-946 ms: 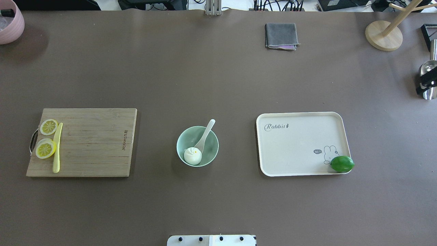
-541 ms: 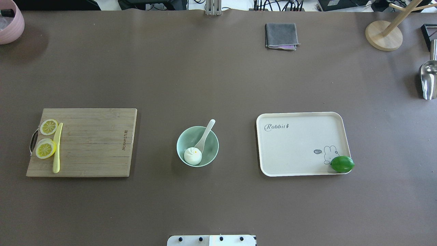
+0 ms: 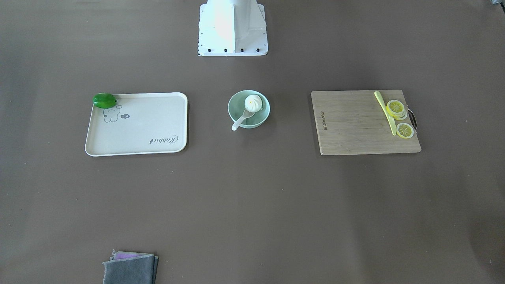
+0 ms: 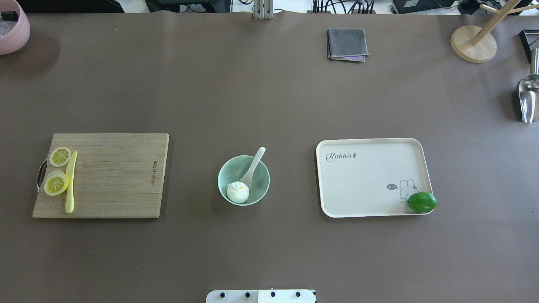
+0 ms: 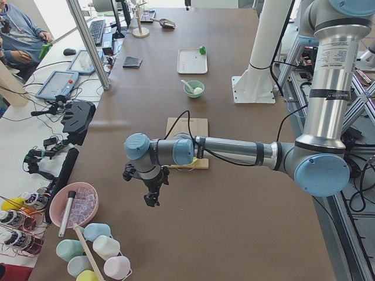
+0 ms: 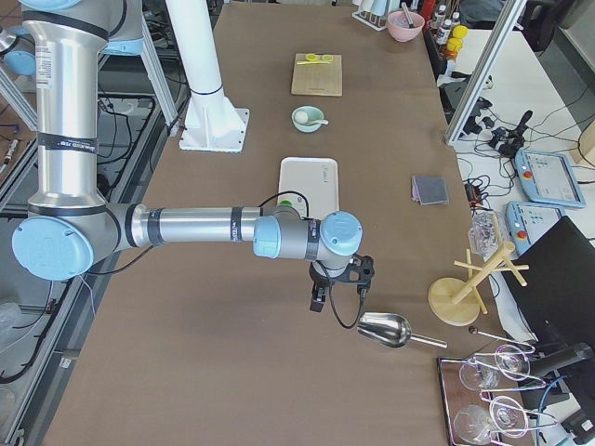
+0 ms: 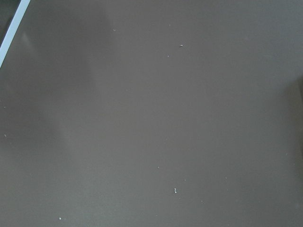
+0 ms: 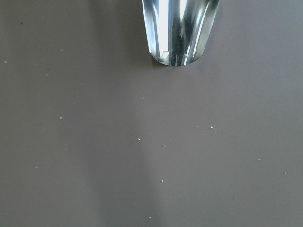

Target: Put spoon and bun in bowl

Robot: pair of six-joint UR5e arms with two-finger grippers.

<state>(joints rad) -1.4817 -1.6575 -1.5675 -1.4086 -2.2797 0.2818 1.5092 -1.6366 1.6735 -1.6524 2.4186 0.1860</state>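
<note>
The pale mint-green bowl stands at the table's middle. The white bun lies inside it at the near side. The white spoon has its scoop in the bowl beside the bun, with its handle leaning over the far-right rim. The front view shows the same bowl, bun and spoon. My left gripper hovers over bare table far to the left; my right gripper hovers far to the right near a metal scoop. Both are open.
A wooden cutting board with lemon slices and a yellow utensil lies left of the bowl. A cream tray with a lime lies right. A grey cloth, wooden stand, metal scoop and pink bowl sit at the edges.
A dark part of my right gripper over the metal scoop at the overhead view's right edge has moved out of that view. Bowl, bun and spoon have not moved.
</note>
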